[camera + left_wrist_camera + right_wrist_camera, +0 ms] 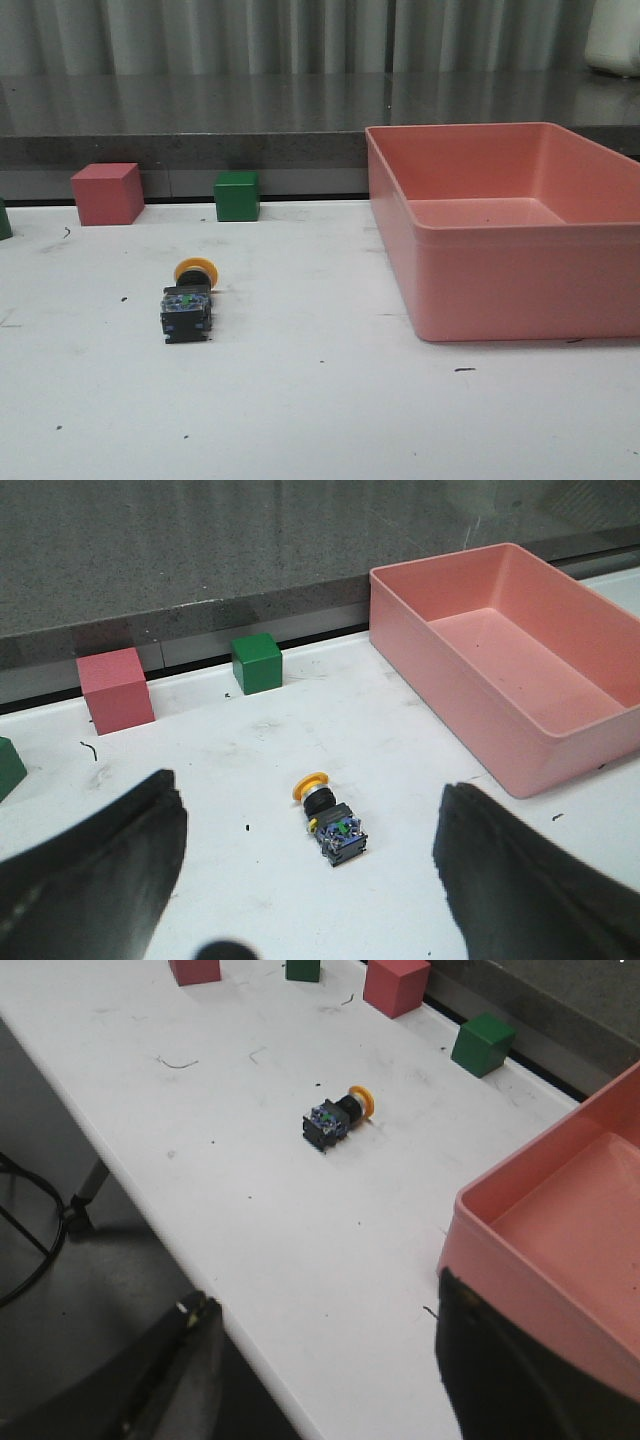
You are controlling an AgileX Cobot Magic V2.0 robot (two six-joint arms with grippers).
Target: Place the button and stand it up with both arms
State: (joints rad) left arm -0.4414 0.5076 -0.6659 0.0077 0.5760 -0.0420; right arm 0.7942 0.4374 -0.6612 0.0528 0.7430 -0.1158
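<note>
The button (189, 298) lies on its side on the white table, left of centre, yellow cap toward the back and black base with bluish-green bits toward the front. It also shows in the left wrist view (331, 820) and in the right wrist view (335, 1118). My left gripper (310, 825) is open and empty, held above the table with the button between its fingers in view. My right gripper (320, 1330) is open and empty, high over the table's front edge, well apart from the button. Neither arm shows in the front view.
A large pink bin (505, 225) stands at the right. A red cube (106, 193) and a green cube (237, 195) sit along the back wall ledge, with another green cube (4, 218) at the far left edge. The table's front edge (200, 1270) drops to the floor.
</note>
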